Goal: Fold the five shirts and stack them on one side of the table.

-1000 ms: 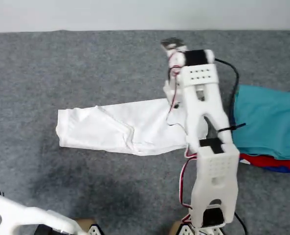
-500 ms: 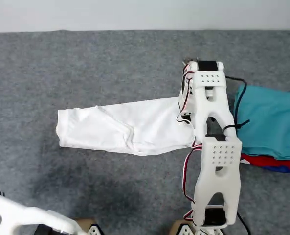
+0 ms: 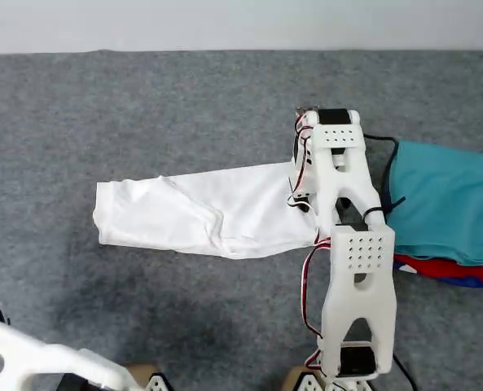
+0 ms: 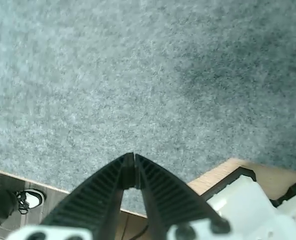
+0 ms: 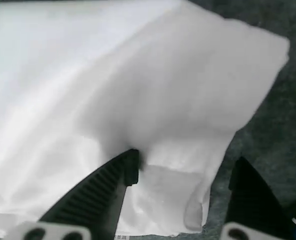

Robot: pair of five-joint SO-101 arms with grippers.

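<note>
Our right fingers (image 5: 109,190) stand open, empty, over the white shirt (image 3: 200,213). Our left fingers (image 4: 104,190) are closed above the tabletop (image 4: 138,75).

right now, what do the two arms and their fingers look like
The left arm and right arm are white plastic. The right has perforated plates, black motors, red-and-white wires and a black cable. Left fingers and right fingers are black, ribbed, tapered.
</note>
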